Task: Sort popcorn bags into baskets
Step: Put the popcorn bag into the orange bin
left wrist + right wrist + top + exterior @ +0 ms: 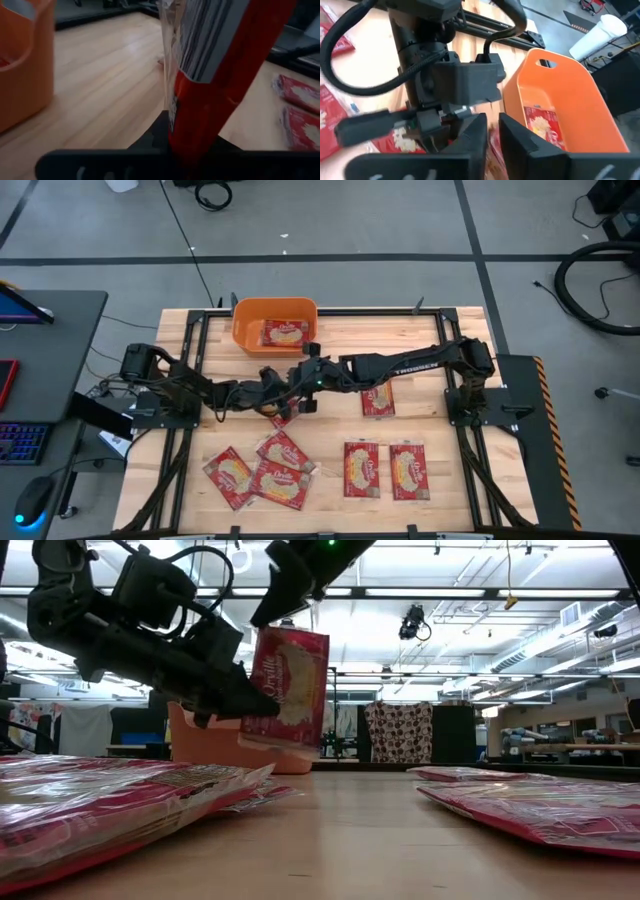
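One red popcorn bag (292,685) stands upright in the air over the middle of the table, held by my left gripper. My left gripper (238,708) reaches in from the table's left and is shut on the bag's lower part. My right gripper (272,612) comes down from above and is opening to let go of its top. In the high view a red corner of another bag (283,418) shows under the two grippers. The orange basket (240,330) sits at the far edge with one bag (284,333) lying flat in it. Several more bags, such as a bag (362,468), lie flat on the near half. My left gripper pinches the bag by its left edge (192,130), coming level from the table's left. The bag stands upright above the fingers, clear of the table. My right gripper is letting go of the bag's top edge (272,632), slanting down from above; the bag stands below it.
Three bags (255,472) lie overlapping near the table's near-left corner, and two lie side by side near the middle, among them a bag (408,470). A single bag (378,398) lies right of centre. Black frame rails (190,350) run along the table's sides.
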`<action>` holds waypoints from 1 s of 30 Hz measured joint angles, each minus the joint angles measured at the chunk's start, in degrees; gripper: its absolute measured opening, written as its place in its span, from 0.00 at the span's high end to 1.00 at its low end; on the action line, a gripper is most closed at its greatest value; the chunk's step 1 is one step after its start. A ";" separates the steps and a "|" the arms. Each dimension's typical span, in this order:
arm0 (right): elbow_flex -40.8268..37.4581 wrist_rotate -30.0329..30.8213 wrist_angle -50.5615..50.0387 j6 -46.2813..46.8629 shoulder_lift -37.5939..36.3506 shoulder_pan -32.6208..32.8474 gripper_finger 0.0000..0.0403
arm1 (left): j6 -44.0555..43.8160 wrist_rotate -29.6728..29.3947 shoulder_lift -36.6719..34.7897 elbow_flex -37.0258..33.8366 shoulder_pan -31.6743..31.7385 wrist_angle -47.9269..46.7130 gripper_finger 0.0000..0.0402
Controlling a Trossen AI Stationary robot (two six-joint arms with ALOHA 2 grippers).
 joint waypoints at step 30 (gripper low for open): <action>-23.50 5.69 -8.66 18.95 -22.80 2.98 0.52 | 19.82 16.31 -23.10 36.49 18.36 -97.66 0.93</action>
